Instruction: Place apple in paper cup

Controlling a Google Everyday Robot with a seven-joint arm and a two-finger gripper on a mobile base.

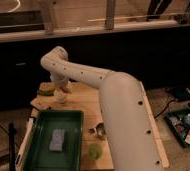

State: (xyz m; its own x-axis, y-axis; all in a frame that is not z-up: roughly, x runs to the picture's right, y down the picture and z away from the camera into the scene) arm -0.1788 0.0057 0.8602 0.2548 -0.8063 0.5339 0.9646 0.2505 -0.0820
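Orange-red shows at the end of the arm in the upper left of the frame: the apple (pixel 64 89) sits at the gripper (pixel 62 90), which seems closed around it. Directly below, touching or nearly so, stands the paper cup (pixel 61 98), upright on the wooden table (pixel 88 107) just above the green tray (pixel 38 145). The coming move turns on that vertical line-up; the round fruit has no long axis to align.
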